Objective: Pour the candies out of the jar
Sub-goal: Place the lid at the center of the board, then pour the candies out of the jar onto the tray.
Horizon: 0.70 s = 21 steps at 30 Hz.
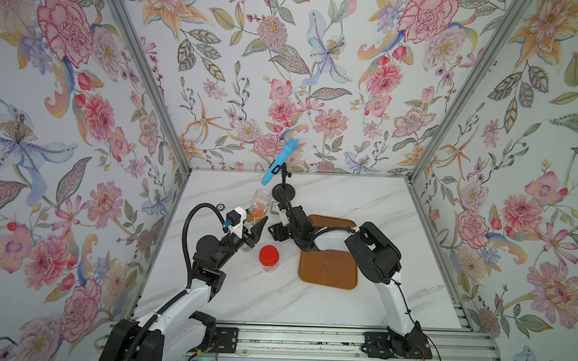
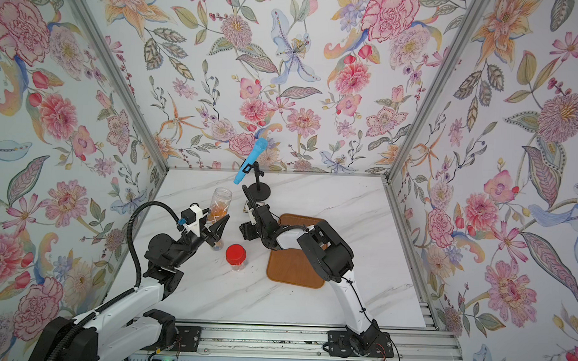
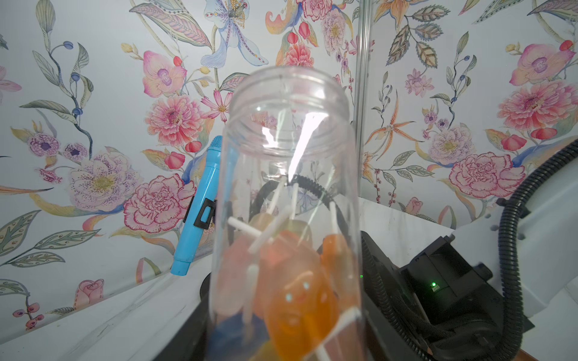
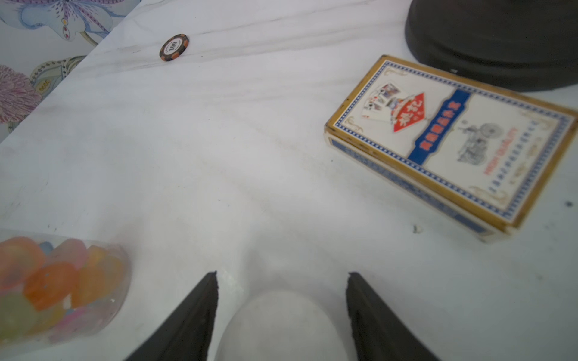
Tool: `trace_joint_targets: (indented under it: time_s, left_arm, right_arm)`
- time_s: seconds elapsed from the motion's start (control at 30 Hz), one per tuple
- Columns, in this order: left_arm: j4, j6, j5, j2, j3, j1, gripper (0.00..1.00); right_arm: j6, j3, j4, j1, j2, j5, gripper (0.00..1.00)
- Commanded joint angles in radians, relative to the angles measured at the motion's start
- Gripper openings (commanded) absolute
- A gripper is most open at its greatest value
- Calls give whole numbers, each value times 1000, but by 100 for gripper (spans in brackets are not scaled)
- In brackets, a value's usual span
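A clear, lidless jar (image 1: 261, 202) is held tilted above the table, its mouth pointing up and toward the back wall. My left gripper (image 1: 255, 232) is shut on its lower end. The candies (image 3: 294, 281), orange, pink, yellow and blue with pale sticks, lie heaped at the jar's bottom (image 2: 218, 213). In the left wrist view the jar (image 3: 291, 156) fills the middle and hides the jaws. My right gripper (image 4: 282, 275) stands open with a round white thing between its fingers, low over the table just right of the jar (image 4: 62, 281); in a top view this gripper (image 1: 274, 230) faces the left one.
A red cap on a short clear container (image 1: 268, 258) stands in front of both grippers. A wooden tray (image 1: 327, 270) lies right of it, partly under the right arm. Behind are a blue toy microphone (image 1: 280, 161) on a black stand (image 1: 284, 191), a card box (image 4: 453, 147) and a poker chip (image 4: 174, 47).
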Motion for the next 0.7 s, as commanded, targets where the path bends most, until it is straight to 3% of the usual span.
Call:
trace_joint_targets:
  time_s: [0.0, 0.13, 0.4, 0.67]
  left_arm:
    - [31, 10, -14, -21, 2, 10, 0]
    - [23, 1, -1, -15, 13, 10, 0]
    - [-21, -22, 45, 40, 61, -8, 0]
    - [-95, -42, 37, 106, 101, -127, 0]
  right_arm:
    - [42, -5, 8, -14, -32, 16, 83]
    - [77, -76, 21, -46, -145, 7, 100]
    - [116, -200, -120, -176, -405, 49, 100]
    - [79, -269, -306, -306, -621, 160, 100]
